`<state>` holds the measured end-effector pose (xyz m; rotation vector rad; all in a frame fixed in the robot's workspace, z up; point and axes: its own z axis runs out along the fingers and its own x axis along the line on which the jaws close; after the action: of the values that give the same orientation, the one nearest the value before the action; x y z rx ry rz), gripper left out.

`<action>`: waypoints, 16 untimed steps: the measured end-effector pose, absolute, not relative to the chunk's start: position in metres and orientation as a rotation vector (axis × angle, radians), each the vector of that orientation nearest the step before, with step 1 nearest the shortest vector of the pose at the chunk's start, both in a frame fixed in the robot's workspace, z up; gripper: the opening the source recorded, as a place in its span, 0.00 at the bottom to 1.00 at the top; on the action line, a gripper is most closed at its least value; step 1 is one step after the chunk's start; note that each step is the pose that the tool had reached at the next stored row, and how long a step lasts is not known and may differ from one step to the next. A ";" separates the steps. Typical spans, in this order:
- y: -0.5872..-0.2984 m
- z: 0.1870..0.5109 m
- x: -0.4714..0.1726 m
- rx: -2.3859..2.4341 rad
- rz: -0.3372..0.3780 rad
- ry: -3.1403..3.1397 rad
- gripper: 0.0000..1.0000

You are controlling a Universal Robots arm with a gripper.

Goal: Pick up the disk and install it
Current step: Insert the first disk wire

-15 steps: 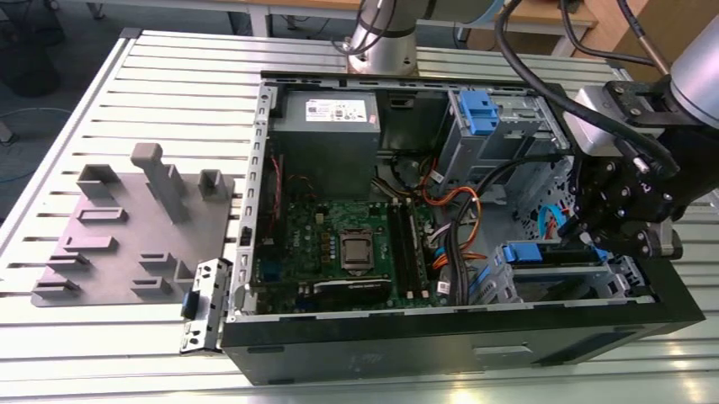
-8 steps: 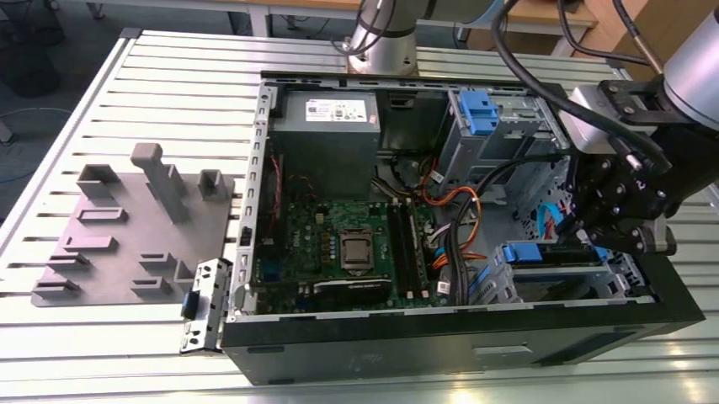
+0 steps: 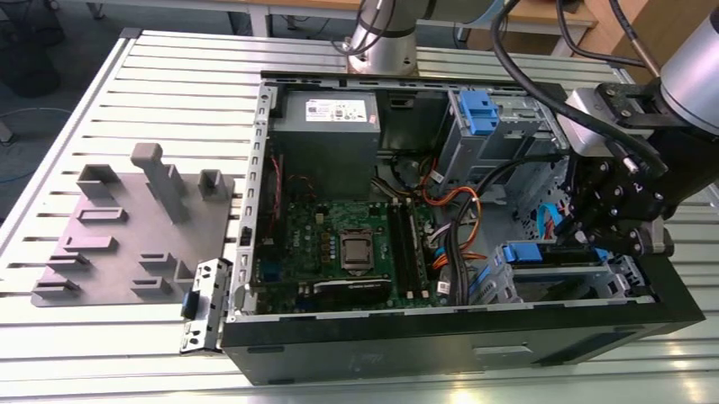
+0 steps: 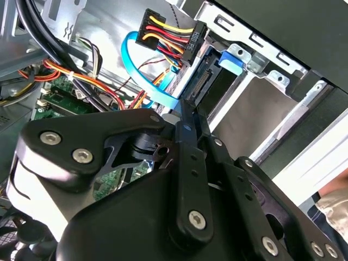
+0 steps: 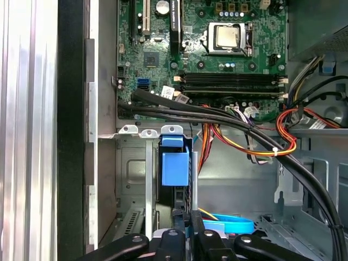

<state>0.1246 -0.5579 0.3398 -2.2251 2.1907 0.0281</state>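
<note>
One disk (image 5: 175, 168), blue-railed, stands edge-up in its bay.

Arm reaching down steeply, wrist bent, claw (image 3: 604, 238) pointing downward, fingers close together

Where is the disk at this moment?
In the exterior view the disk sits in the drive cage at the open computer case's lower right corner, directly under the gripper, right of the orange cables.

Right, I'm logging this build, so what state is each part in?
computer case: side panel off, lying open.
disk: slotted edge-on in the drive cage.
power connector: unplugged, hanging beside the disk.
processor: bare, no cooler on it.
gripper: inside the case, at the disk.
</note>
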 end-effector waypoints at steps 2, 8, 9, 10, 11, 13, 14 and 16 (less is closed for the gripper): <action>-0.558 0.340 0.125 -2.225 0.028 2.191 0.16; -0.558 0.339 0.125 -2.225 0.028 2.191 0.16; -0.558 0.339 0.125 -2.225 0.028 2.191 0.16; -0.558 0.339 0.125 -2.225 0.028 2.191 0.16; -0.558 0.338 0.125 -2.225 0.029 2.190 0.16; -0.558 0.338 0.125 -2.225 0.028 2.191 0.16; -0.558 0.338 0.125 -2.225 0.028 2.191 0.16; -0.558 0.337 0.125 -2.225 0.028 2.191 0.16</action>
<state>0.1247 -0.5581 0.3375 -2.2250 2.1905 0.0283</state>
